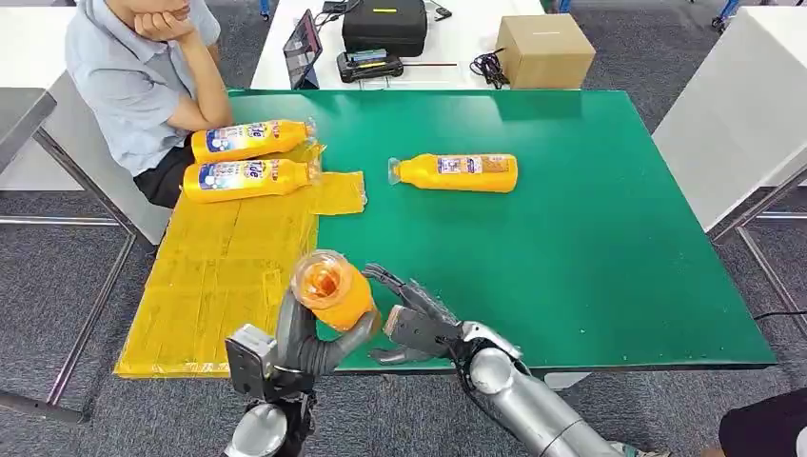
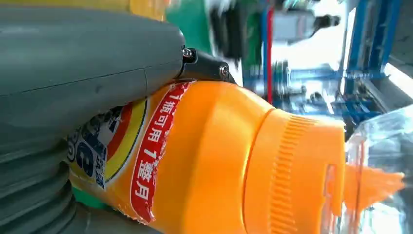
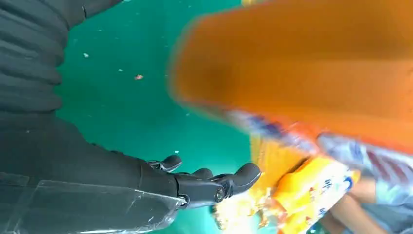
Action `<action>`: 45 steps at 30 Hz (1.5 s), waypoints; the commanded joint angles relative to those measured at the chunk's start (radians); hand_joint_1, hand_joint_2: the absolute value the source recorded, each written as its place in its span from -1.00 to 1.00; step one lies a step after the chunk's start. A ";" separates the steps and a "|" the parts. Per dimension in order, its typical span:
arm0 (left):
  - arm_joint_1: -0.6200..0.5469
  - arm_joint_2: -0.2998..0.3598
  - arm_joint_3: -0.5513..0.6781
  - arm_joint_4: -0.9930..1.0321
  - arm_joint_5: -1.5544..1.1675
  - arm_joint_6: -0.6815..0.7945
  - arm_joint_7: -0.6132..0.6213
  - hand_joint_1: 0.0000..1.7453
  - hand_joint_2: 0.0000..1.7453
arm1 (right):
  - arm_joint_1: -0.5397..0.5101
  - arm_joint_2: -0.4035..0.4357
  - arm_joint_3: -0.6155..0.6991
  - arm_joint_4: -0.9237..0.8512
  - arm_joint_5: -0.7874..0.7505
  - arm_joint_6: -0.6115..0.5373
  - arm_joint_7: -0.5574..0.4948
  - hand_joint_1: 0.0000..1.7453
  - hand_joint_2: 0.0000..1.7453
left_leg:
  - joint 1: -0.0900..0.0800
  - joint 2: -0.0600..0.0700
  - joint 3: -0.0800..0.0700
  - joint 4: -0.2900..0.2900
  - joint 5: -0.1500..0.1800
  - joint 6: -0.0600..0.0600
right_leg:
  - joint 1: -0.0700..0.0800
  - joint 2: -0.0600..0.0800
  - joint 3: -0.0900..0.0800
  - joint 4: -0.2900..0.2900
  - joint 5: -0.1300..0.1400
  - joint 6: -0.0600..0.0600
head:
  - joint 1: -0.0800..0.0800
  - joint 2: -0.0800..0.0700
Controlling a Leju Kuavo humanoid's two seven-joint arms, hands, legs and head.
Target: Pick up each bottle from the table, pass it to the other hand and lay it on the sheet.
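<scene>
Low at the frame's centre, the left hand [image 1: 309, 343] grips an orange bottle [image 1: 333, 290]; beside it, the right hand [image 1: 411, 319] is spread wide, holding nothing.

- The head view looks forward and down from high on the robot over the green table [image 1: 590, 238].
- The left wrist view sits very close against the held bottle [image 2: 219, 161].
- The right wrist view faces the tabletop, sharing that bottle [image 3: 302, 63].

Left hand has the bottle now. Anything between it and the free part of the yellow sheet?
Nothing visible. The held bottle in the left hand is at the sheet's near edge; the two laid bottles lie at its far end.
</scene>
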State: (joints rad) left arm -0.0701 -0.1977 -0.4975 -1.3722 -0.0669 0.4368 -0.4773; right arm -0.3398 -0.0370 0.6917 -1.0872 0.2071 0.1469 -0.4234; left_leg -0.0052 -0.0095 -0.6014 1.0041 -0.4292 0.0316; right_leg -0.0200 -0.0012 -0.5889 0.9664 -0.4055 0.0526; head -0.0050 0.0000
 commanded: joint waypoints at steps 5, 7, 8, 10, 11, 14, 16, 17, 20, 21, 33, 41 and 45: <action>-0.044 0.065 0.174 0.069 -0.259 0.115 0.104 1.00 1.00 | 0.119 -0.003 -0.136 -0.073 0.088 -0.079 0.019 -1.00 1.00 | 0.001 0.001 0.002 -0.001 0.000 -0.001 | 0.001 0.000 0.001 -0.001 0.000 -0.002 | 0.000 0.000; -0.042 0.056 0.187 0.063 -0.259 0.122 0.105 0.98 1.00 | 0.121 0.000 -0.140 -0.074 0.096 -0.084 0.020 -1.00 1.00 | 0.002 0.002 0.004 0.000 -0.002 -0.003 | 0.002 0.001 0.004 0.000 -0.001 -0.003 | 0.000 0.000; -0.050 0.074 0.207 0.079 -0.335 0.139 0.142 1.00 1.00 | 0.137 0.005 -0.156 -0.087 0.121 -0.094 0.018 -1.00 1.00 | 0.001 0.001 0.003 0.000 -0.001 -0.002 | 0.001 0.000 0.002 0.000 -0.001 -0.002 | 0.000 0.000; -0.053 0.082 0.252 0.088 -0.398 0.164 0.153 1.00 1.00 | 0.163 0.006 -0.176 -0.113 0.127 -0.095 0.018 -1.00 1.00 | 0.001 0.001 0.004 0.000 -0.002 -0.002 | 0.001 0.000 0.003 0.000 -0.001 -0.003 | 0.000 0.000; -0.058 0.096 0.271 0.100 -0.540 0.201 0.193 1.00 1.00 | 0.181 0.003 -0.188 -0.129 0.136 -0.095 0.014 -1.00 1.00 | 0.001 0.001 0.003 -0.001 -0.001 -0.002 | 0.001 0.000 0.002 -0.001 -0.001 -0.002 | 0.000 0.000; -0.066 0.105 0.313 0.121 -0.665 0.202 0.232 1.00 1.00 | 0.207 -0.004 -0.211 -0.150 0.145 -0.091 0.007 -1.00 1.00 | 0.001 0.001 0.003 -0.001 0.000 -0.001 | 0.001 0.000 0.002 -0.001 -0.001 -0.002 | 0.000 0.000; -0.077 0.106 0.331 0.149 -0.755 0.224 0.258 1.00 1.00 | 0.215 0.000 -0.227 -0.158 0.146 -0.087 -0.001 -1.00 1.00 | 0.001 0.000 0.002 -0.001 0.000 -0.002 | 0.001 -0.001 0.002 -0.001 -0.001 -0.002 | 0.000 0.000; -0.092 0.117 0.347 0.188 -0.928 0.261 0.314 1.00 1.00 | 0.210 0.001 -0.226 -0.160 0.146 -0.077 -0.009 -1.00 1.00 | 0.001 0.000 0.004 -0.001 -0.001 -0.002 | 0.001 0.000 0.003 0.000 -0.001 -0.003 | 0.000 0.000; -0.136 0.146 0.375 0.285 -1.158 0.261 0.397 1.00 1.00 | 0.195 0.006 -0.222 -0.162 0.145 -0.068 -0.019 -1.00 1.00 | 0.001 0.003 0.005 -0.001 -0.001 -0.003 | 0.001 0.001 0.004 -0.001 -0.001 -0.003 | 0.000 0.000; -0.149 0.149 0.388 0.308 -1.180 0.261 0.393 1.00 1.00 | 0.193 0.007 -0.222 -0.165 0.145 -0.068 -0.020 -1.00 1.00 | 0.000 0.002 0.002 -0.002 0.000 -0.002 | 0.000 0.001 0.001 -0.001 0.000 -0.002 | 0.000 0.000; -0.228 0.210 0.312 0.467 -1.314 0.251 0.423 1.00 1.00 | 0.187 0.003 -0.209 -0.163 0.132 -0.050 -0.034 -1.00 1.00 | 0.001 0.001 0.004 0.000 -0.001 -0.002 | 0.001 0.000 0.003 0.000 -0.002 -0.003 | 0.000 0.000; -0.291 0.236 0.263 0.661 -1.140 0.134 0.254 1.00 1.00 | 0.194 -0.005 -0.196 -0.174 0.114 -0.038 -0.044 -1.00 1.00 | 0.002 0.002 0.004 0.000 -0.001 -0.003 | 0.002 0.001 0.003 0.000 -0.001 -0.003 | 0.000 0.000; -0.295 0.238 0.229 0.679 -1.130 0.098 0.219 1.00 1.00 | 0.190 -0.008 -0.200 -0.172 0.107 -0.032 -0.045 -1.00 1.00 | 0.001 0.001 0.003 0.000 -0.001 -0.002 | 0.001 0.000 0.002 0.000 -0.002 -0.002 | 0.000 0.000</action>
State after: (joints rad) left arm -0.2965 0.0042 -0.1873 -0.8754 -1.2418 0.5880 -0.1932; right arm -0.1322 -0.0317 0.4856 -1.2665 0.3239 0.1011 -0.4646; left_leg -0.0048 -0.0089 -0.6026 1.0040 -0.4282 0.0313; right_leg -0.0198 -0.0011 -0.5908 0.9668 -0.4054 0.0525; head -0.0050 0.0000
